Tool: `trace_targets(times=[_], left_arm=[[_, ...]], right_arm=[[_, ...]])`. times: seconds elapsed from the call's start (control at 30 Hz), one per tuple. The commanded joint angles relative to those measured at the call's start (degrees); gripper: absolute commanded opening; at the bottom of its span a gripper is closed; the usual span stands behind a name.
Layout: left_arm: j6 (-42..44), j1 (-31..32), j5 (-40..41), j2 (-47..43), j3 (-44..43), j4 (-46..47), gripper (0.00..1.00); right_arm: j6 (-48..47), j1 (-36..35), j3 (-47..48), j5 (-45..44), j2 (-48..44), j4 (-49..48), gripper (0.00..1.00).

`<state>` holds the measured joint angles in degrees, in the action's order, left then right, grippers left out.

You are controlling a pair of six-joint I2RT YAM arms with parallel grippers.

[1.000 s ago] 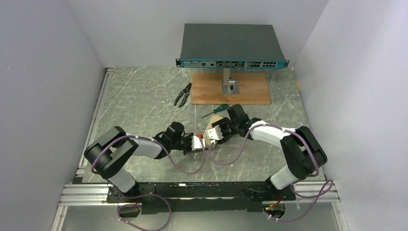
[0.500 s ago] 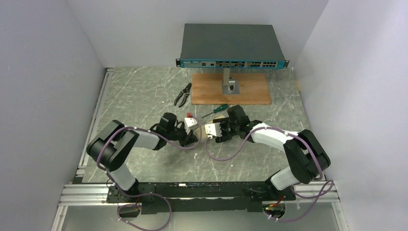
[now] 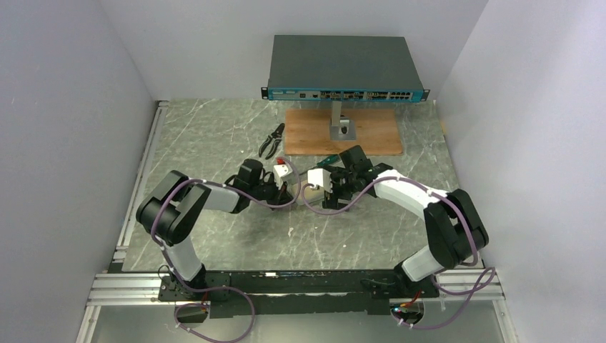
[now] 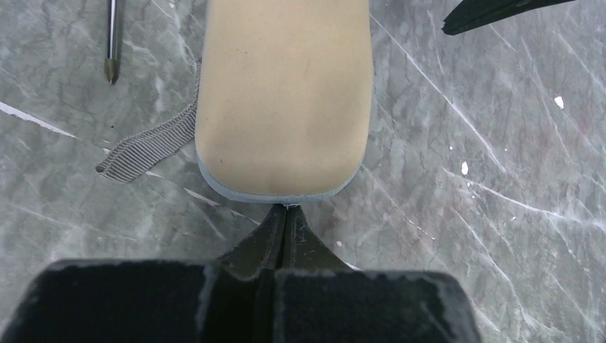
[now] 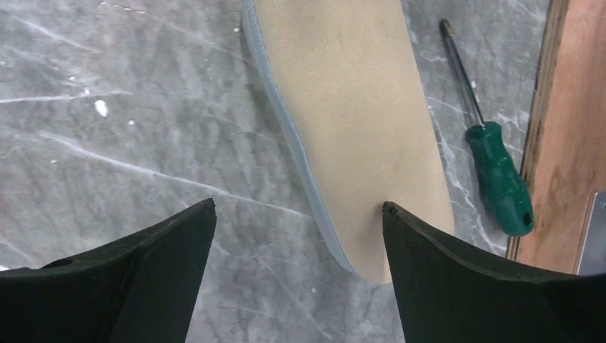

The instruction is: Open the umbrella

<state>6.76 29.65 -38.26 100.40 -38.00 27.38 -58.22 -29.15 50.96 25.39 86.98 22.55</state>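
Fingertips (image 4: 268,241) of the left gripper (image 4: 286,213) are pressed together with no gap, and their point meets the grey piped rim at the rounded near end of a flat, smooth beige sleeve (image 4: 284,100). Whether they pinch that rim or only touch it cannot be told. The sleeve stretches straight ahead of this gripper on the marble table (image 4: 486,143). A grey ribbed strap (image 4: 146,146) trails from it to the gripper's left, and beyond the strap lies a screwdriver (image 4: 111,43).

The right gripper (image 5: 299,207) stands with its fingers wide apart, holding nothing. The sleeve's piped edge runs into the gap between them, and its far-side finger (image 5: 457,271) overlaps the beige cloth. The screwdriver's green handle lies just past that finger, beside a wooden board (image 5: 564,107).

The umbrella itself I cannot pick out in any view. Whether it is inside the sleeve cannot be told.
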Motion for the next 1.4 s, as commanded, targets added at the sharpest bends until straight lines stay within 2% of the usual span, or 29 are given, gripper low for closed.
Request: trace_targets(times=[0.0, 0.1, 0.23, 0.3, 0.37, 0.47, 0.7, 0.83, 0.9, 0.97, 1.1, 1.2, 1.23, 1.3, 1.37], left_arm=[[-1.81, -0.92, -2.17, 1.46, -2.06, -0.48, 0.00], [-2.50, -0.99, -1.74, 1.40, -2.17, -0.35, 0.00], [-3.38, -1.00, -2.06, 0.52, -1.68, -0.32, 0.00], [-4.61, -1.00, -2.33, -0.02, -1.49, -0.51, 0.00], [-6.24, -1.07, -3.19, -0.68, -1.04, -0.26, 0.00], [-11.27, -0.79, -5.68, -1.34, -0.46, 0.85, 0.00], [-15.23, 0.49, -7.25, -1.22, -1.05, 0.14, 0.00], [-17.97, 0.42, -8.01, -1.04, -0.46, 0.39, 0.00], [-18.69, -0.18, -7.53, -0.76, -0.75, -0.23, 0.00], [-19.39, -1.80, -7.50, -0.06, -1.28, -0.48, 0.00], [-18.11, -5.02, -6.98, 1.05, -2.54, -2.64, 0.00], [-16.06, -5.73, -6.75, 1.24, -2.97, -3.91, 0.00], [-14.87, -5.74, -6.59, 1.33, -3.18, -4.36, 0.00], [-13.01, -5.74, -6.56, 1.58, -3.88, -5.20, 0.00], [-12.14, -5.74, -6.22, 1.99, -4.64, -5.74, 0.00]], right_arm=[[2.04, 1.09, 4.82, 2.62, 4.98, 0.90, 0.89], [2.46, 1.31, 5.36, 4.01, 7.58, -0.99, 0.90], [3.75, 1.31, 3.77, 4.14, 10.17, -2.94, 0.83], [5.55, 1.22, 1.74, 3.82, 9.61, -4.84, 0.76], [8.81, 0.12, -0.75, 1.26, 7.98, -8.35, 0.63], [14.04, -1.27, -4.33, -2.66, 5.58, -13.53, 0.49], [22.25, -7.27, -7.22, -11.38, 3.63, -15.36, 0.36], [26.99, -11.20, -8.77, -17.61, 3.19, -16.30, 0.21], [29.56, -12.78, -8.48, -19.60, 3.09, -15.36, 0.18], [31.19, -13.37, -7.48, -17.46, 2.02, -12.15, 0.22], [31.61, -12.43, -5.05, -4.72, -2.67, -4.89, 0.43], [27.90, -10.07, -2.39, 0.15, -5.45, -0.35, 0.76], [26.52, -8.99, -1.82, 0.88, -6.17, 0.51, 0.82], [23.72, -6.47, -0.31, 2.11, -6.20, 1.55, 0.89], [22.33, -3.97, 2.26, 3.19, -4.11, 3.10, 0.92]])
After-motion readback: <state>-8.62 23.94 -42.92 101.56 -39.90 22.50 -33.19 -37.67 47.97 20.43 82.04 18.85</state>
